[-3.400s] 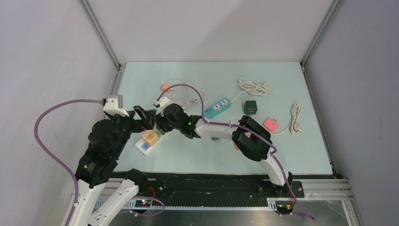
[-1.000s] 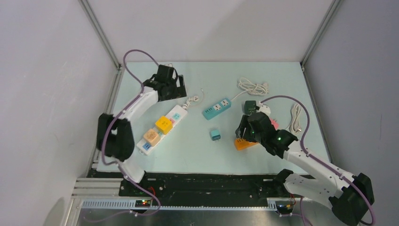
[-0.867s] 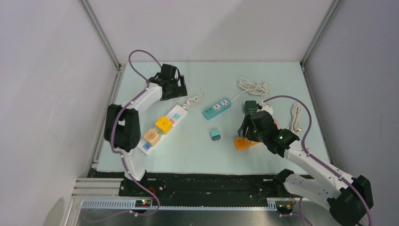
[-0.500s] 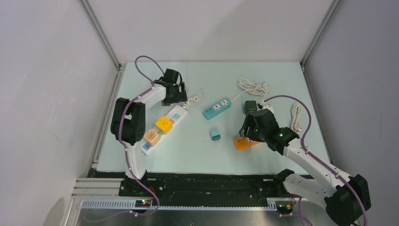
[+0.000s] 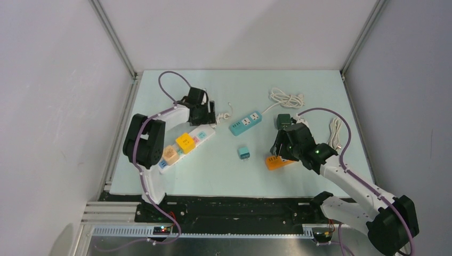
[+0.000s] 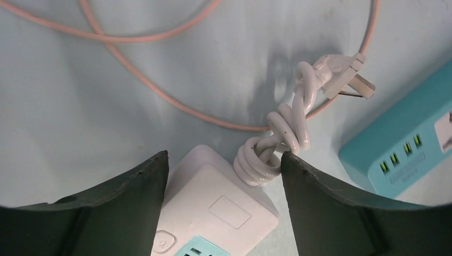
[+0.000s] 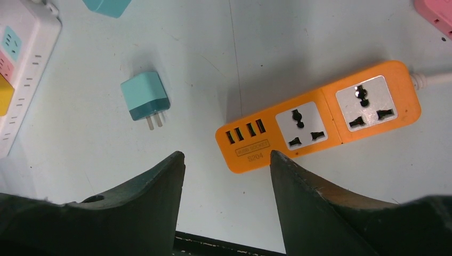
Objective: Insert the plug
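Note:
A small teal plug [image 5: 244,153] lies loose on the table, prongs toward the near edge, also in the right wrist view [image 7: 145,97]. The orange power strip [image 5: 278,162] lies to its right with empty sockets [image 7: 320,120]. My right gripper [image 7: 226,154] hovers open above the strip's near end, holding nothing [image 5: 280,149]. The white power strip [image 5: 205,132] carries a yellow plug [image 5: 185,141] and an orange plug [image 5: 170,154]. My left gripper [image 6: 224,154] is open, straddling that strip's far end [image 6: 224,213] and its coiled cord [image 6: 277,138].
A teal power strip [image 5: 246,122] lies mid-table, with a dark green adapter [image 5: 283,120] to its right. White cable bundles sit at the back [image 5: 287,97] and the right [image 5: 335,133]. A thin pink cable [image 6: 160,90] curls beyond the white strip.
My left arm has swung from the rear left down over the white strip's far end, its jaws narrowing. The right gripper has moved across the table to the orange strip.

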